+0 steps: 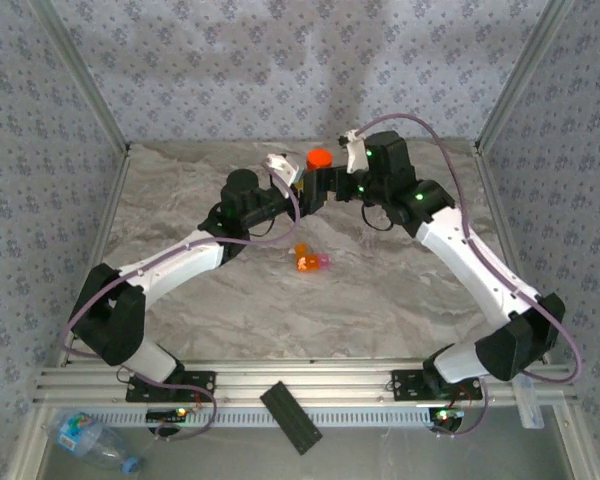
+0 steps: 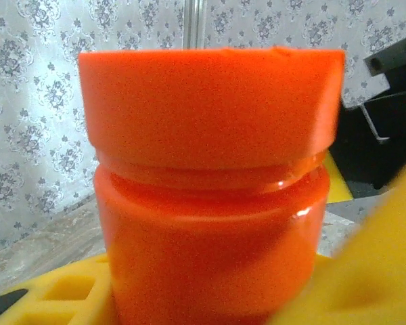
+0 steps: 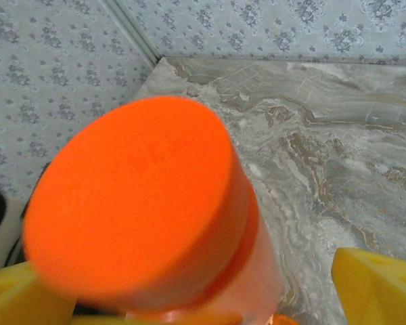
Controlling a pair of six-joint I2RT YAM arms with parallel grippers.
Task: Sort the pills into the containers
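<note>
Orange pill bottle (image 2: 210, 223), gripped by your left end effector (image 2: 210, 294), is capped; right end effector (image 3: 196, 291) gapes around the cap (image 3: 128, 203); sorting seems barely begun.

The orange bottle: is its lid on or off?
On. The lid sits flush atop the orange bottle in the left wrist view, and the right wrist view shows its closed flat top.
</note>
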